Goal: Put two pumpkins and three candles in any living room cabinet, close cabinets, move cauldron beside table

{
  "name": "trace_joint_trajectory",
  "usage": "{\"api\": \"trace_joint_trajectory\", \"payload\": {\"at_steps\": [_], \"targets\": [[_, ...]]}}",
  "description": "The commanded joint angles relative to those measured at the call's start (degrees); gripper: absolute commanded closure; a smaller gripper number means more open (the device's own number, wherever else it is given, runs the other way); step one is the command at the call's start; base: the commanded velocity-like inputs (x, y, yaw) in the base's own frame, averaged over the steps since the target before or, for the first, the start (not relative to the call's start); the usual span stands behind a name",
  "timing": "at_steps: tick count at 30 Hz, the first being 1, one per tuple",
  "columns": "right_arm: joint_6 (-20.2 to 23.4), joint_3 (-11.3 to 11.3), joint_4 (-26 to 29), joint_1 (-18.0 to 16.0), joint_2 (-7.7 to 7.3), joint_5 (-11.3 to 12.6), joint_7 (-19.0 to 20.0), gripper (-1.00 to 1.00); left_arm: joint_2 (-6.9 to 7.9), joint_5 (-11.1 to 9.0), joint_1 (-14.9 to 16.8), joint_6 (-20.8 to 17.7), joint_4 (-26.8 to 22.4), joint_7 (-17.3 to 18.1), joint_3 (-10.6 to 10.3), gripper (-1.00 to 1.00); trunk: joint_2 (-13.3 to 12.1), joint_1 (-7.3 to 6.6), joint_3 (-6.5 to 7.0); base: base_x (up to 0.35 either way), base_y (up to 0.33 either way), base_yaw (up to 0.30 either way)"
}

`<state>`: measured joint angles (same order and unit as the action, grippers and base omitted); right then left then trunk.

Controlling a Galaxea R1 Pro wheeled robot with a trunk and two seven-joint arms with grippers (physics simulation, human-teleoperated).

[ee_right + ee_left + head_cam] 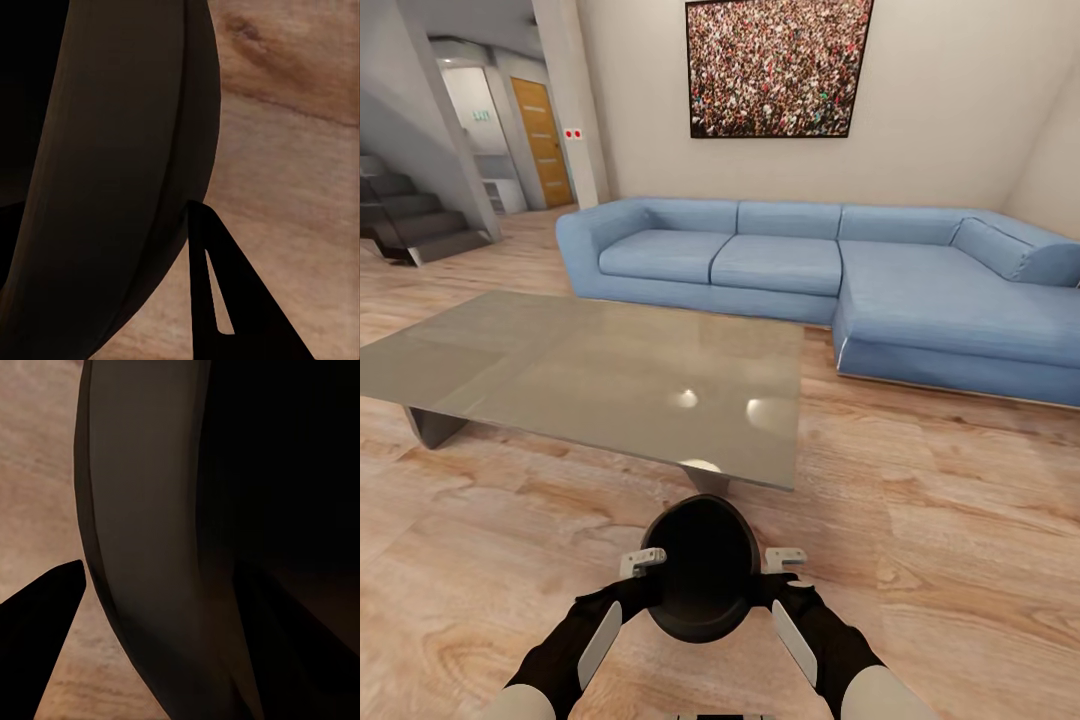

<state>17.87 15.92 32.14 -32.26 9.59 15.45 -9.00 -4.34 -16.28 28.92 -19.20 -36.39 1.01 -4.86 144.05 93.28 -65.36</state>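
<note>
Black cauldron (703, 580) held between left gripper (643, 562) and right gripper (785, 559) over the wood floor (940, 520), just short of the near long edge of the grey-brown table (590, 370), toward its right corner. In the head view, each arm pressed to one side of the pot's rim, mouth open upward, interior dark. Beyond the table, blue corner sofa (840, 270) against the wall under a framed crowd picture (778, 66); dark stairs (410, 215) and an orange door (544, 140) at far left.

From the left wrist, the cauldron wall (142, 525) seen close, one dark finger (41, 637) outside it over the floor, the other lost in the shadow inside the pot: jaws spread across the rim, clamping it. From the right wrist, the same arrangement: curved wall (112, 172), one finger (225, 300) outside against it, the inner one not discernible in the blackness. Wood grain under the pot visible in the wrist views, hidden beneath it in the head view.
</note>
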Motion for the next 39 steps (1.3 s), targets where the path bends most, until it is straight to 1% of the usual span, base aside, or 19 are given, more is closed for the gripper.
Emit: {"api": "trace_joint_trajectory", "payload": {"at_steps": [1, 16, 26, 35, 39], "targets": [[0.1, 0.7, 3.8, -0.1, -0.09, 1.1, -0.5, 1.00, 0.38, 0.0, 0.0, -0.3, 0.0, 0.0, -0.2, 1.00, 0.0, -0.01, -0.05, 0.055, 0.000, 0.000], [0.1, 0.7, 3.8, 0.0, -0.09, 1.1, -0.5, 1.00, 0.46, 0.1, 0.0, -0.3, 0.0, 0.0, -0.2, 1.00, 0.0, -0.01, -0.05, 0.030, 0.000, 0.000], [0.1, 0.6, 3.8, 0.0, -0.09, 1.1, -0.5, 1.00, 0.47, 0.1, 0.0, -0.3, 0.0, 0.0, -0.2, 1.00, 0.2, 0.25, -2.26, 0.000, 0.000, 0.000], [0.2, 0.7, 3.8, 0.0, -0.09, 1.1, -0.5, 1.00, 0.38, 0.1, 0.0, -0.3, 0.0, 0.0, -0.2, 1.00, 0.2, 0.25, -2.26, 0.001, 0.000, 0.000], [0.2, 0.7, 3.8, -0.1, -0.09, 1.1, -0.5, 1.00, 0.38, 0.1, 0.0, -0.3, 0.0, 0.0, -0.2, 1.00, 0.2, 0.25, -2.26, 0.114, 0.000, 0.000]]}}
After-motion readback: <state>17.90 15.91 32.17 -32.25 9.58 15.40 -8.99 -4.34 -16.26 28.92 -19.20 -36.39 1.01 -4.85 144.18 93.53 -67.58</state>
